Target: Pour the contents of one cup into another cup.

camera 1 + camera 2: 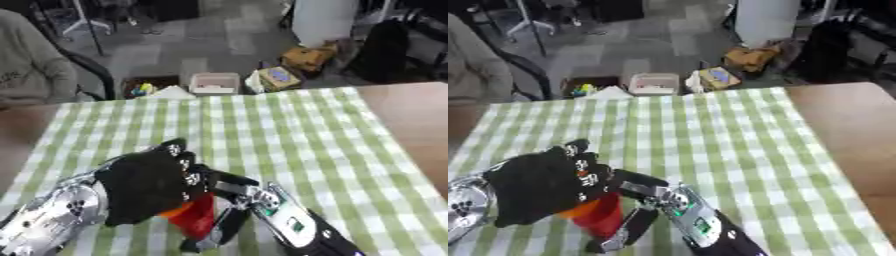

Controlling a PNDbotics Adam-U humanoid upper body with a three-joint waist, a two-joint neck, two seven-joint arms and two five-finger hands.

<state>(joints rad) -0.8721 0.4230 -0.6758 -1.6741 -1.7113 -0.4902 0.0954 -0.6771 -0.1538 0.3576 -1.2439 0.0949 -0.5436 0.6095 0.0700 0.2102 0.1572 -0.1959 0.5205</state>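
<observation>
A red plastic cup (197, 215) is held in the air near the near edge of the table (411, 120), left of its middle, over a green-and-white checked cloth (289, 130) that covers most of the wooden top. The red cup is upright or close to it, tapering downward, and only its lower wall shows clearly. Above it, an orange shape (579, 209) peeks out from under the left hand; it looks like a second cup tipped over the red one, though the hand hides too much of it to be sure. The left hand (144, 187), covered in black, comes in from the near left corner on a silver arm and is curled over the orange shape, its fingers closed around it. The right hand (229, 200) reaches in from the near edge on a silver and black forearm; its fingers and thumb wrap the red cup from the right, one finger (627, 231) running beside the cup, well above the cloth. Two hands are at work and one red cup is plainly countable, with the orange shape probably a second. The far half of the cloth shows only its checks.
</observation>
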